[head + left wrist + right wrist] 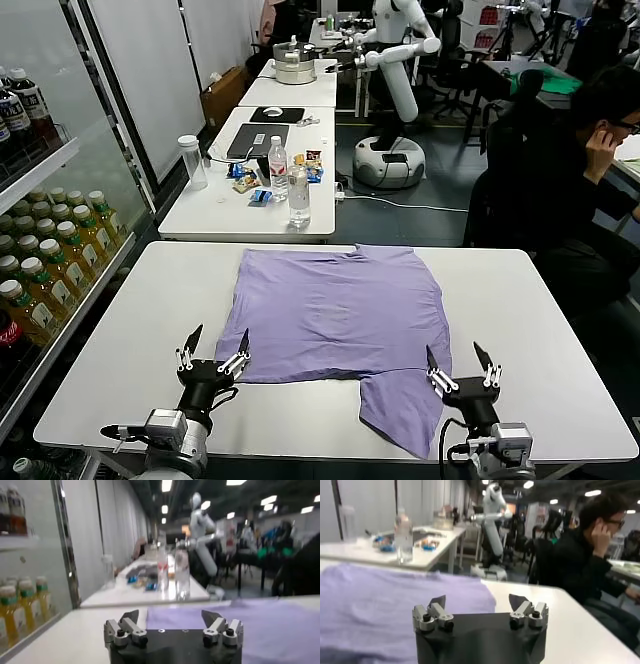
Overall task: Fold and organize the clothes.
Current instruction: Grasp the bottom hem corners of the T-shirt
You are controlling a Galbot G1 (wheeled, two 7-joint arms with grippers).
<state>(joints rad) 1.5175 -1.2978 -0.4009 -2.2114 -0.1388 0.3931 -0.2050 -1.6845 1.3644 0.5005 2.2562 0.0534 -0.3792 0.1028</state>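
The lavender T-shirt [340,320] lies partly folded on the white table [530,330], with one flap [405,405] hanging toward the near edge. My left gripper [214,347] is open and empty, just at the shirt's near left corner. My right gripper [459,359] is open and empty, just right of the near flap. In the left wrist view the gripper [170,616] has the shirt [260,625] off to its right. In the right wrist view the gripper [477,601] has the shirt [385,600] beside it.
A second white table [200,215] behind carries water bottles [298,190], a clear jar [191,160], snacks and a laptop. Shelves of drink bottles [45,260] stand at the left. A seated person [570,170] is at the back right, another robot [395,90] farther off.
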